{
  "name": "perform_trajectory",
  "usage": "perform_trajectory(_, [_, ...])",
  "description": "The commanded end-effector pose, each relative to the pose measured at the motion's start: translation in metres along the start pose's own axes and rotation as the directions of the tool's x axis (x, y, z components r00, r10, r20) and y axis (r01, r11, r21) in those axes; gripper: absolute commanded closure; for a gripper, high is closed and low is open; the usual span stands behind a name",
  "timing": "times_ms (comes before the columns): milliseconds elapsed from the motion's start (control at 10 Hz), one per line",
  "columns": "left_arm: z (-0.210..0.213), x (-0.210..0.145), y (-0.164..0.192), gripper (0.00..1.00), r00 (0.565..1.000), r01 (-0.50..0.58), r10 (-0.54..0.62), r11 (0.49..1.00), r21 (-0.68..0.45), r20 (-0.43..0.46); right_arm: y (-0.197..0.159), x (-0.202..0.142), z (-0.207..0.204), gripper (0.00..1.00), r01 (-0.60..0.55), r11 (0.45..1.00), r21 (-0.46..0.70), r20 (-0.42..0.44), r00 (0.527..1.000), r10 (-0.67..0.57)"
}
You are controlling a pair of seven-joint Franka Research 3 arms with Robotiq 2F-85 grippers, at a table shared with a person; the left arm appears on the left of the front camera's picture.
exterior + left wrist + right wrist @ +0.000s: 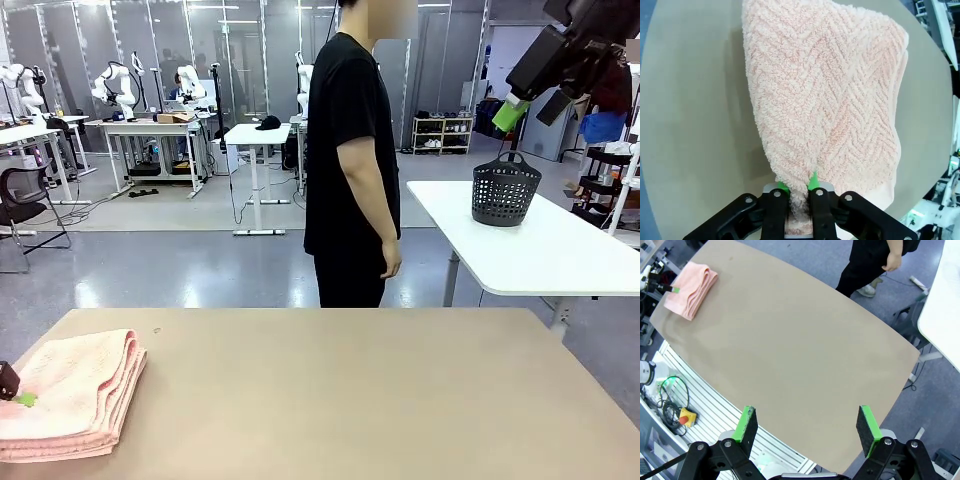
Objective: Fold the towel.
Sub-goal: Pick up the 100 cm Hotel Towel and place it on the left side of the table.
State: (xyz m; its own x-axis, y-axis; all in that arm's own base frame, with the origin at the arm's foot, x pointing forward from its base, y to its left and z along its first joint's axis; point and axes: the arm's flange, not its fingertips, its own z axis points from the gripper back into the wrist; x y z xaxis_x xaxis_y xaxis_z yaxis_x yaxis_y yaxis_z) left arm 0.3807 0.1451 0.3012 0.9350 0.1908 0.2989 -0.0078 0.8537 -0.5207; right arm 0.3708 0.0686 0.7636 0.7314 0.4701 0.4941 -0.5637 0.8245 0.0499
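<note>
Tan table (350, 390): folded towel (70, 395) lower left, left gripper (799, 189) pinching its edge. Right gripper (807, 425) spread wide. Dark basket (505, 190), contents hidden, upper right.

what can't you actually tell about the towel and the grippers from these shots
- Left gripper grip: left wrist view shows towel bunched between the fingers, hiding whether the pads clamp it.
- Fold count: front view shows the towel as stacked layers, cut off by the bottom-left edge.
- Towel weave: too small in the right wrist view, well clear of the open right gripper.

Right end effector (807, 424) spread wide above tan table (790, 350), folded towel (690, 288) at far corner
</note>
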Motion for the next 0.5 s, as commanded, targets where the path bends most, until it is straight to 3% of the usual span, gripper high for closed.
perform_trajectory(0, [0.007, 0.007, 0.006, 0.49, 0.999, 0.050, -0.049, 0.998, 0.027, -0.005, 0.000, 0.000, 0.000, 0.00, 0.003, 1.000, -0.003, -0.001, 1.000, -0.003])
perform_trajectory(100, [0.013, 0.010, 0.002, 0.22, 0.998, 0.067, -0.068, 0.996, 0.059, 0.015, 0.000, 0.000, 0.000, 0.00, 0.003, 1.000, -0.003, -0.001, 1.000, -0.003])
perform_trajectory(300, [0.023, 0.014, -0.003, 0.00, 0.995, 0.094, -0.096, 0.988, 0.120, 0.011, 0.000, 0.000, 0.000, 0.00, 0.003, 1.000, -0.003, -0.001, 1.000, -0.003])
perform_trajectory(400, [0.035, 0.014, -0.012, 0.00, 0.987, 0.154, -0.160, 0.975, 0.159, 0.024, 0.000, 0.000, 0.000, 0.00, 0.003, 1.000, -0.003, -0.001, 1.000, -0.003])
